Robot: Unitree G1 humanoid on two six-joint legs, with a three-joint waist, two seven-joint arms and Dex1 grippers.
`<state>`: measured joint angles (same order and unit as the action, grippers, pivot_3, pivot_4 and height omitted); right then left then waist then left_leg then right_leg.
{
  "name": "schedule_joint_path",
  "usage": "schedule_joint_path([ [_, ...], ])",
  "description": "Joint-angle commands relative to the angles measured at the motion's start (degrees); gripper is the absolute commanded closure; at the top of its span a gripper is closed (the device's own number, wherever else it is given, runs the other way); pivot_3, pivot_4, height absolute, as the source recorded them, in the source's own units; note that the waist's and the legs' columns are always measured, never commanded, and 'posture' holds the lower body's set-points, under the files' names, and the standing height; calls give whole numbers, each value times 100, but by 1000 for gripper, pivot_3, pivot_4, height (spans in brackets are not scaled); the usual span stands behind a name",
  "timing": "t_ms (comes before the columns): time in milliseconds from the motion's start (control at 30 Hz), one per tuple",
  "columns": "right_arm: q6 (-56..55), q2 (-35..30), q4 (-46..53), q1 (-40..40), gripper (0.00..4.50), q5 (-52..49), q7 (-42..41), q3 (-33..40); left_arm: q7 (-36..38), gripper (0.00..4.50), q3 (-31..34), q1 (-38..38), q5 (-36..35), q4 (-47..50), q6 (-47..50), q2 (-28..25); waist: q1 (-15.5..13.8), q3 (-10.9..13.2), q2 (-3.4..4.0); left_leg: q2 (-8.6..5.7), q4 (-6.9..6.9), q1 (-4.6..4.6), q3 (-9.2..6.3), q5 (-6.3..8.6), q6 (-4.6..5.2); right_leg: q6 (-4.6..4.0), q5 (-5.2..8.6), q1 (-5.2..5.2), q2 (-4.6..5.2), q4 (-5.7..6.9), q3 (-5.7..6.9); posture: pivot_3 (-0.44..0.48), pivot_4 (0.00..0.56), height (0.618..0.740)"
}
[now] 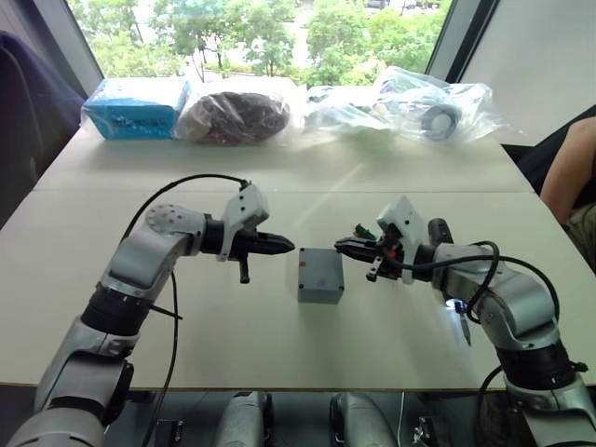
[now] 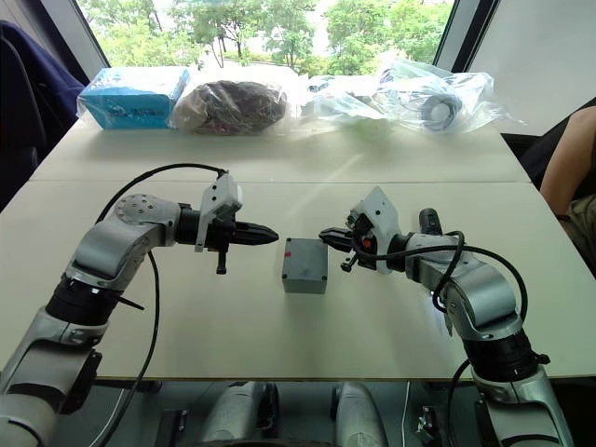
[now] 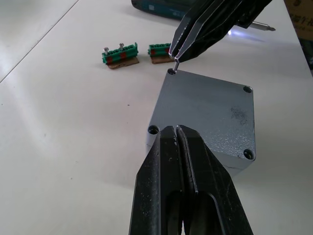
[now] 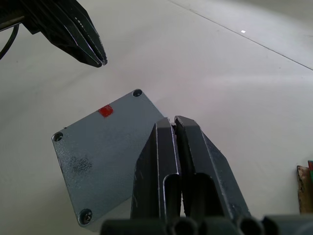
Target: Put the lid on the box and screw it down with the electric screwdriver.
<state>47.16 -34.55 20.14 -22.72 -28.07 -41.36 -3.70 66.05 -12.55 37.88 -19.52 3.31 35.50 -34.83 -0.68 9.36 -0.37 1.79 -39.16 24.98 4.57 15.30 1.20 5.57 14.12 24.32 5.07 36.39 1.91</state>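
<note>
Fingers pressed together on both sides: left gripper [image 1: 284, 246] closed on nothing and hovering just beside the box [image 1: 319, 287], right gripper [image 1: 341, 244] nipping a small screw [image 3: 175, 59] right over one corner hole of the lid [image 3: 205, 105]. Lid already seated square on the box mid-table, so judged past the first half, with the screws yet to be set and driven and the electric screwdriver [image 1: 463, 326] lying unheld under the right forearm, tip lit. Green terminal blocks [image 3: 120, 53] near the box, blue packet [image 1: 135, 107] and plastic bags [image 1: 428, 107] well apart at the far edge, a person's arm [image 1: 568, 172] off to the right; nothing blocking the lid except the right fingertips close over it
</note>
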Motion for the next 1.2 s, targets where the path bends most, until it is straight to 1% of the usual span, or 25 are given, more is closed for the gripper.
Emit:
schedule_joint_path([
  [33, -142, -4, 46, 5, 4468, 52, -1, 25, -11, 4500, 117, 47, -90, 175, -17, -26, 1, 0, 0, 0, 0, 0, 0, 0, 0, 0, 0, 0, 0, 0, 0, 0, 150, 740],
  [567, -300, 16, -167, 48, 4468, 242, -5, -56, -25, 4500, 106, 82, -111, 181, -33, 0, 0, 0, 0, 0, 0, 0, 0, 0, 0, 0, 0, 0, 0, 0, 0, 0, 150, 740],
  [733, -353, 39, -195, 54, 4468, 287, -11, -102, -4, 4500, 142, 90, -214, 255, 26, 4, 0, 0, 0, 0, 0, 0, 0, 0, 0, 0, 0, 0, 0, 0, 0, 0, 150, 740],
  [833, -356, 1, -196, 55, 3639, 300, -64, -124, -18, 4500, 147, 99, -250, 257, 30, 7, 0, 0, 0, 0, 0, 0, 0, 0, 0, 0, 0, 0, 0, 0, 0, 0, 150, 740],
  [900, -373, -21, -220, 39, 2786, 343, -65, -126, -30, 4500, 137, 113, -257, 240, 26, 19, 0, 0, 0, 0, 0, 0, 0, 0, 0, 0, 0, 0, 0, 0, 0, 0, 150, 740],
  [967, -338, -44, -205, 3, 2061, 331, -59, -67, -38, 4500, 131, 124, -271, 228, 7, 43, 0, 0, 0, 0, 0, 0, 0, 0, 0, 0, 0, 0, 0, 0, 0, 0, 150, 740],
  [1000, -282, -52, -182, -23, 1620, 290, -56, -12, -38, 4500, 128, 132, -282, 221, -6, 62, 0, 0, 0, 0, 0, 0, 0, 0, 0, 0, 0, 0, 0, 0, 0, 0, 150, 740],
  [1033, -226, -48, -167, -51, 1340, 252, -21, 59, -39, 4500, 126, 139, -296, 218, -19, 84, -1, 0, 0, 0, 0, 0, 0, 0, 0, 0, 0, 0, 0, 0, 0, 0, 150, 740],
  [1067, -126, -18, -161, -88, 907, 175, 47, 179, -41, 4500, 127, 149, -321, 220, -25, 117, -1, 0, 0, 0, 0, 0, 0, 0, 0, 0, 0, 0, 0, 0, 0, 0, 150, 740],
  [1100, 25, 12, -128, -133, 646, 23, 102, 350, -40, 4500, 130, 164, -352, 232, -20, 155, -6, 0, 0, 0, 0, 0, 0, 0, 0, 0, 0, 0, 0, 0, 0, 0, 150, 740],
  [1133, 202, 6, -69, -183, 288, -150, 136, 539, -29, 4500, 127, 189, -377, 246, -18, 191, -5, 0, 0, 0, 0, 0, 0, 0, 0, 0, 0, 0, 0, 0, 0, 0, 150, 740],
  [1200, 872, -113, 10, -391, 288, -572, 272, 1053, 58, 4500, 99, 286, -424, 272, -43, 258, -5, 0, 0, 0, 0, 0, 1, 0, 0, 0, 0, 0, 0, 0, 0, 0, 150, 740],
])
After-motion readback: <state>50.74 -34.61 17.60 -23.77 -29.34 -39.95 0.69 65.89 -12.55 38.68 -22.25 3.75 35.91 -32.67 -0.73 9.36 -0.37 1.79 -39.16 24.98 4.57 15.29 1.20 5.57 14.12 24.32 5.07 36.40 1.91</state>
